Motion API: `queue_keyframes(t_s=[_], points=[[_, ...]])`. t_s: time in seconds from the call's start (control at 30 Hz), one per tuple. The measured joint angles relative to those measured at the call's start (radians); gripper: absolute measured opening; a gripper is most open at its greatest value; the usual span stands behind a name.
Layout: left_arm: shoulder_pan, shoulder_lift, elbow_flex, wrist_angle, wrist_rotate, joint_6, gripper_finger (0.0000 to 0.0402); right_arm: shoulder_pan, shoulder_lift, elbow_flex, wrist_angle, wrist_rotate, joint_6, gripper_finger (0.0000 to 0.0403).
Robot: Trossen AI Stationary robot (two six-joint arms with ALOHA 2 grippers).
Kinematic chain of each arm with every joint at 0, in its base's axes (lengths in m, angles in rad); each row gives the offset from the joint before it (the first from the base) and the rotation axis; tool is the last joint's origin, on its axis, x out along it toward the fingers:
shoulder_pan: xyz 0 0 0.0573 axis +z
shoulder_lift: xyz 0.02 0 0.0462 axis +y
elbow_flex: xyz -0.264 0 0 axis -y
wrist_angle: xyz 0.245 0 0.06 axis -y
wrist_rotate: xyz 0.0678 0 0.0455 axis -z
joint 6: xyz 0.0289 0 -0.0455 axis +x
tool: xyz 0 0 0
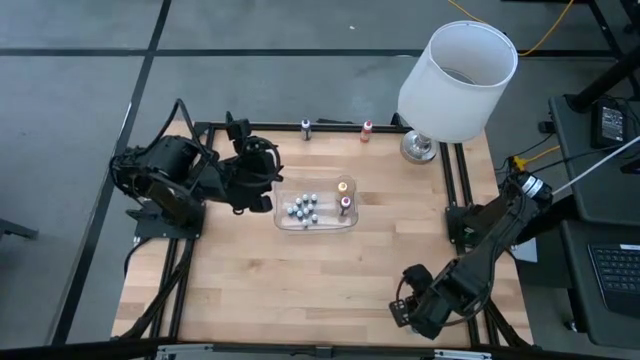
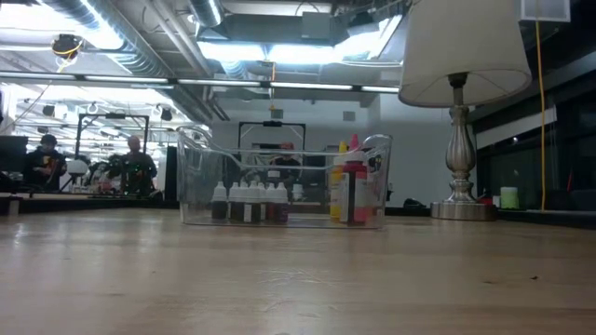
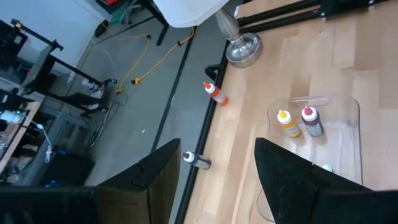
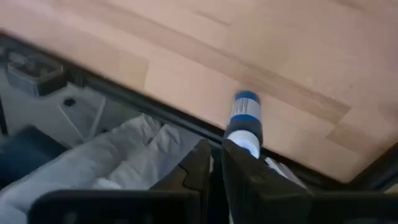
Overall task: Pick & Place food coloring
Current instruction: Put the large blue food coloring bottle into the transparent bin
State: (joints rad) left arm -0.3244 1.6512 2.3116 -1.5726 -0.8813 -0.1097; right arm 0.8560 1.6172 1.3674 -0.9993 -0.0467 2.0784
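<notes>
A white-shaded lamp stands at the table's far right corner. Toward the left arm from it sits a clear tray holding yellow-orange and purple bottles. The left gripper, fingers wide, hovers beside the tray. The right gripper, at the near edge, is nearly closed beside a blue bottle.
</notes>
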Motion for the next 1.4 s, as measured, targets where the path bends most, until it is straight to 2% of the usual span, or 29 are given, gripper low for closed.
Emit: queue_keyframes(t_s=[0.17,0.33,0.57,0.7,0.97,1.07,1.2,1.4], points=[[0.0,0.0,0.0,0.0,-0.025,0.0,0.02,0.015,0.0,0.001,-0.001,0.043,-0.151,0.0042],[0.0,0.001,0.0,0.001,-0.03,-0.001,0.02,0.013,0.0,0.001,-0.018,0.053,-0.476,0.0045],[0.0,0.001,0.0,0.002,-0.03,-0.019,0.02,0.016,0.0,0.001,-0.049,0.052,-0.514,0.0056],[0.0,0.001,0.0,0.002,-0.03,-0.026,0.02,0.034,0.0,0.001,-0.032,0.042,-0.504,0.0111],[0.0,0.001,0.0,0.002,-0.038,-0.027,0.02,0.089,0.004,0.001,-0.017,0.025,-0.355,0.03],[0.002,0.002,0.0,0.002,-0.042,-0.027,0.02,0.105,0.027,0.001,-0.005,0.025,-0.305,0.0352],[0.018,0.002,0.0,0.002,-0.042,-0.027,0.02,0.107,0.102,0.001,0.05,0.007,-0.277,0.0383],[0.043,0.002,0.0,0.002,-0.034,-0.021,0.02,0.105,0.208,0.0,0.113,-0.037,-0.276,0.038]])
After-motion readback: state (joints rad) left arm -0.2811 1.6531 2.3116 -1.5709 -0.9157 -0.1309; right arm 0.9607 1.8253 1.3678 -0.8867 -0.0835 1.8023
